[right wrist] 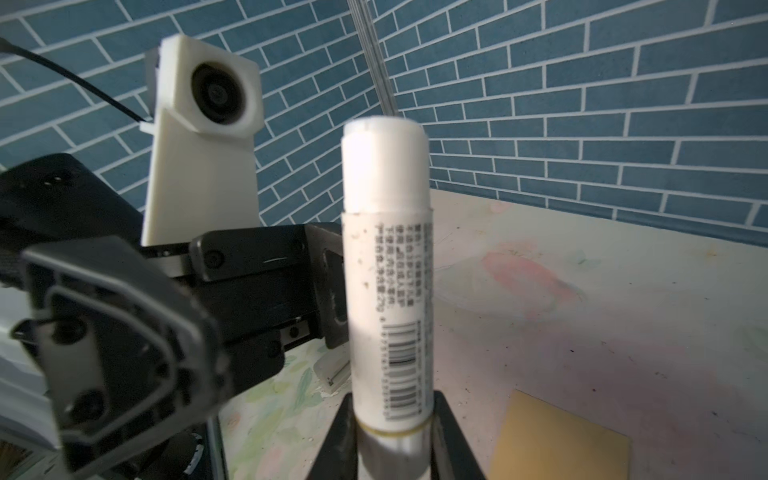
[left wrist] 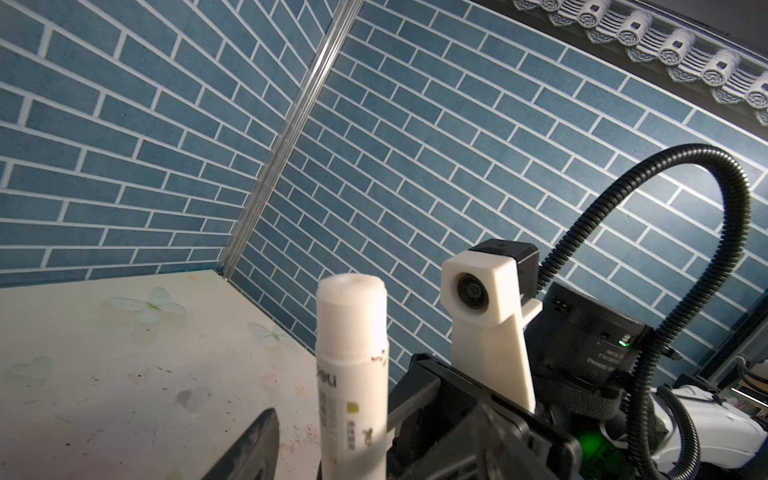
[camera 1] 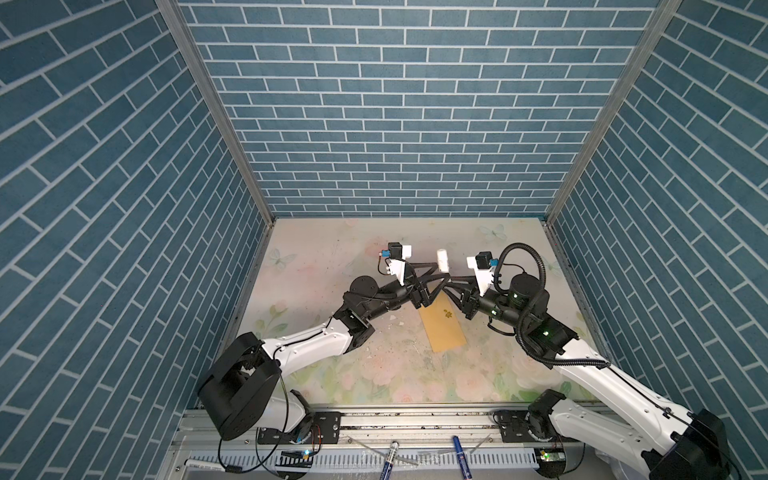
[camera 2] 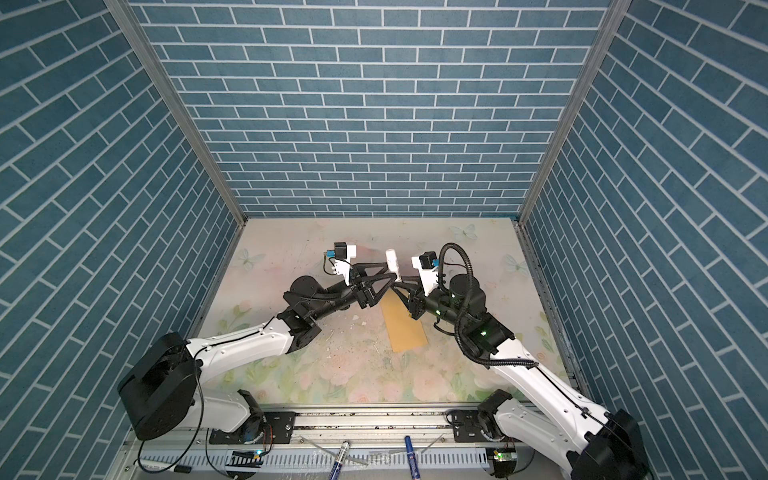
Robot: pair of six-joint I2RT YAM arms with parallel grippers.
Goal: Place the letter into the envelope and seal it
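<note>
The tan envelope [camera 1: 442,328] [camera 2: 405,328] lies flat in the middle of the floral table, gold emblem up; one corner of the envelope [right wrist: 557,449] shows in the right wrist view. The letter is out of view. Above the envelope's far end the two grippers meet. My right gripper [camera 1: 449,277] [right wrist: 392,449] is shut on the base of a white glue stick [camera 1: 442,261] [camera 2: 392,264] [right wrist: 388,270] that stands upright. My left gripper [camera 1: 439,282] [left wrist: 345,469] is open around that glue stick [left wrist: 353,374], with a gap between its dark finger [left wrist: 253,444] and the tube.
A small white scrap [camera 1: 392,317] [right wrist: 332,372] lies on the table left of the envelope. Blue brick walls close in the back and both sides. Two markers [camera 1: 390,455] [camera 1: 459,451] lie on the front rail. The table surface [camera 1: 374,374] is stained and speckled.
</note>
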